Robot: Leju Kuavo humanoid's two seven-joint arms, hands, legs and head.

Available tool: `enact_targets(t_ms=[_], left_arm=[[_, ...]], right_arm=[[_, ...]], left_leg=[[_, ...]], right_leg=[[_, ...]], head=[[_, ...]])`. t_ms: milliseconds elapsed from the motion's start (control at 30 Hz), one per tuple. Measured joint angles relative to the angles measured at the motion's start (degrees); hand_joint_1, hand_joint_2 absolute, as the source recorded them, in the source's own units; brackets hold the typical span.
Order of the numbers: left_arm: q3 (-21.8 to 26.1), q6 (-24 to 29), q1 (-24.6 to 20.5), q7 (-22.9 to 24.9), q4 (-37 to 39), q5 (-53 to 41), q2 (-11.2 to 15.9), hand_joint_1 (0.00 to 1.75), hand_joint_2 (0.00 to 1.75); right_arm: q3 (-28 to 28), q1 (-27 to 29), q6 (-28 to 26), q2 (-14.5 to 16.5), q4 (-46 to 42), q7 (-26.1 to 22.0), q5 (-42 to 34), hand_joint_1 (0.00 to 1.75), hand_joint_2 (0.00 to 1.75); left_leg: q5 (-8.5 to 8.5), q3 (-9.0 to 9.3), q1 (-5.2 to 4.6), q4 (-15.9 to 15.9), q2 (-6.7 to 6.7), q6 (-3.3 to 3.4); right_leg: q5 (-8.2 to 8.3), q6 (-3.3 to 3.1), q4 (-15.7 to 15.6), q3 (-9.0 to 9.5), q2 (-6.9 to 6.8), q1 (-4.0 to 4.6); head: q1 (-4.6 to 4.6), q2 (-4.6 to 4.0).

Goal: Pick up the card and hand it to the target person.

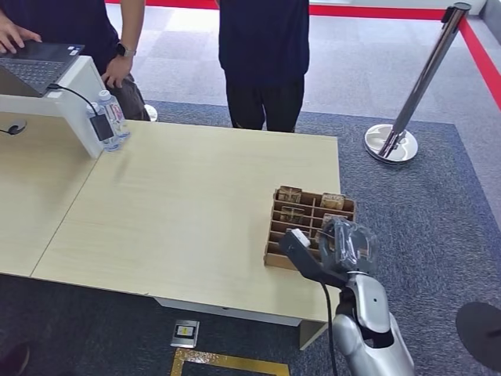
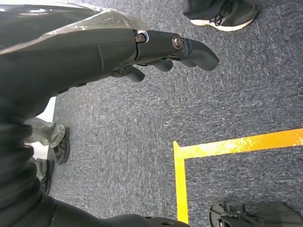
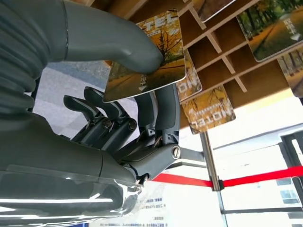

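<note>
Table (image 1: 177, 204) fills mid frame; person (image 1: 264, 63) stands at its far edge, top centre, likely the recipient. Card rack (image 1: 282, 235) sits lower right w/ slots keeping cards on edge for a pinch. Right hand (image 1: 348, 247) over rack, card (image 3: 150, 56) pinched thumb vs fingers, just clear of slots; long axis approx. along the thumb. Left hand (image 2: 168, 49) hangs over carpet, fingers loosely extended, holding nothing.

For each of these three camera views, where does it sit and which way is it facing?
Head view: high on the body, looking down at the pale wooden table; right hand shows.
Left wrist view: behind the left hand, facing grey carpet.
Right wrist view: behind the right hand, which pinches a yellow-leaf hotel card.
Shared by the head and right wrist views: brown compartmented wooden tray.
</note>
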Motion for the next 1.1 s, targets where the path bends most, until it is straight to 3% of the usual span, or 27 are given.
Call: enact_targets(t_ms=[400, 633, 867, 1100], left_arm=[[0.0, 0.0, 0.0, 0.0, 0.0, 0.0, 0.0, 0.00, 1.75], [0.0, 0.1, 0.0, 0.1, 0.0, 0.4, 0.0, 0.00, 1.75], [0.0, 0.6, 0.0, 0.2, 0.0, 0.4, 0.0, 0.00, 1.75], [-0.1, 0.6, -0.1, 0.1, 0.0, 0.1, 0.0, 0.00, 1.75]], right_arm=[[0.0, -1.1, 0.1, 0.1, -0.4, -0.2, 0.0, 1.75, 1.75], [0.5, -3.9, 0.3, 0.3, -0.5, -3.0, -2.7, 1.75, 1.75], [3.2, -13.2, 2.2, 1.8, 1.3, -5.6, -9.0, 1.75, 1.75], [5.5, -26.4, 3.3, 6.1, 9.5, -7.1, -13.7, 1.74, 1.75]], left_leg=[[0.00, -0.01, 0.00, 0.0, 0.00, 0.00], [0.02, -0.02, 0.00, 0.0, 0.00, -0.02], [0.05, -0.01, 0.00, 0.0, 0.00, -0.05], [0.10, -0.02, 0.01, 0.0, 0.01, -0.08]], right_leg=[[0.00, 0.00, 0.0, -0.01, 0.00, 0.00], [0.01, -0.01, 0.0, 0.00, 0.00, 0.00], [0.03, -0.04, 0.1, -0.02, 0.00, 0.00], [0.05, -0.07, 0.1, -0.06, 0.00, 0.01]], head=[[0.00, 0.00], [0.00, 0.00], [-0.01, 0.00], [0.00, 0.00]])
